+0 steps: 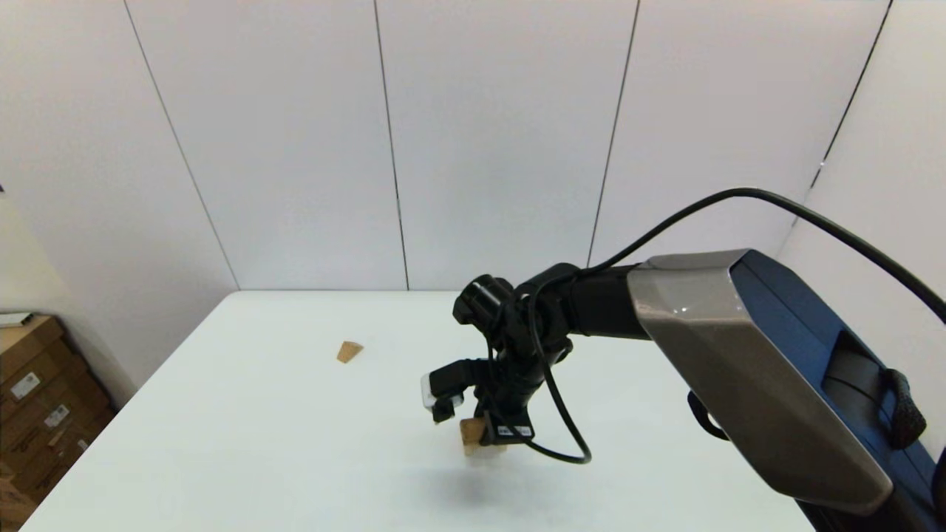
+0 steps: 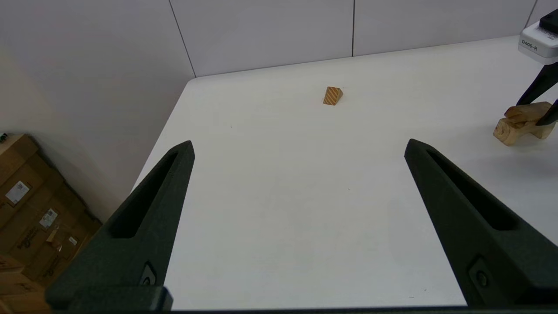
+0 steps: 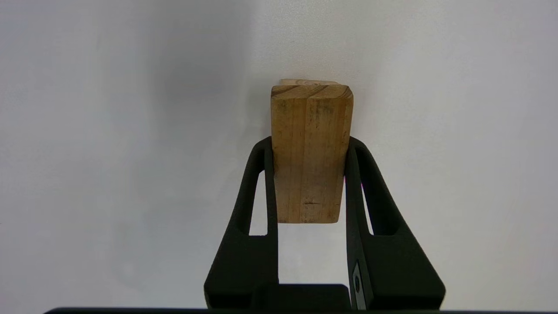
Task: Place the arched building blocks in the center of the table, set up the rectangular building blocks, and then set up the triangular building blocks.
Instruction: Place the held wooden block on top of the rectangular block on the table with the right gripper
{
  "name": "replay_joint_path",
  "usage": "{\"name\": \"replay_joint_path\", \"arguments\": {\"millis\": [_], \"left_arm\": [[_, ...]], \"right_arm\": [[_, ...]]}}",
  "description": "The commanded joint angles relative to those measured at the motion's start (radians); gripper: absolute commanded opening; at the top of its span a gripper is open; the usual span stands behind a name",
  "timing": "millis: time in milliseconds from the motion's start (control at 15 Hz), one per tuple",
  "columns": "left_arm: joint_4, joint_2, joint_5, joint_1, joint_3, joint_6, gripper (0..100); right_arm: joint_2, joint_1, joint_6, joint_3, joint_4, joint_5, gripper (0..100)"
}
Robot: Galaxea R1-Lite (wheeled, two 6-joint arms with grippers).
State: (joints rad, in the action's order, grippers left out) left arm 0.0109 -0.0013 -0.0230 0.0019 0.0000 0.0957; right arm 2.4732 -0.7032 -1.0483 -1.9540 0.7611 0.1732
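Observation:
My right gripper (image 1: 494, 434) (image 3: 309, 144) is shut on the rectangular block (image 3: 310, 152), a light-wood slab, at the middle of the white table (image 1: 259, 443). In the left wrist view the slab (image 2: 528, 110) sits slightly tilted on top of the arched block (image 2: 509, 131); I cannot tell whether it rests fully. Only a sliver of the arch (image 3: 307, 81) shows past the slab in the right wrist view. The triangular block (image 1: 349, 351) (image 2: 332, 95) lies alone at the far left of the table. My left gripper (image 2: 298, 146) hangs open over the table's left side, holding nothing.
Cardboard boxes (image 1: 33, 399) stand on the floor beyond the table's left edge. White wall panels close off the far edge. The right arm's black cable (image 1: 562, 414) loops down beside the held block.

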Motion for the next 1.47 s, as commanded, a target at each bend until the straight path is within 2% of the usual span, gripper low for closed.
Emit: {"name": "replay_joint_path", "arguments": {"millis": [67, 1467], "left_arm": [[0.0, 0.001, 0.0, 0.0, 0.0, 0.001, 100], [0.0, 0.001, 0.0, 0.001, 0.0, 0.001, 100]], "right_arm": [[0.003, 0.005, -0.007, 0.0, -0.003, 0.002, 0], [-0.01, 0.007, -0.009, 0.0, -0.003, -0.012, 0]]}}
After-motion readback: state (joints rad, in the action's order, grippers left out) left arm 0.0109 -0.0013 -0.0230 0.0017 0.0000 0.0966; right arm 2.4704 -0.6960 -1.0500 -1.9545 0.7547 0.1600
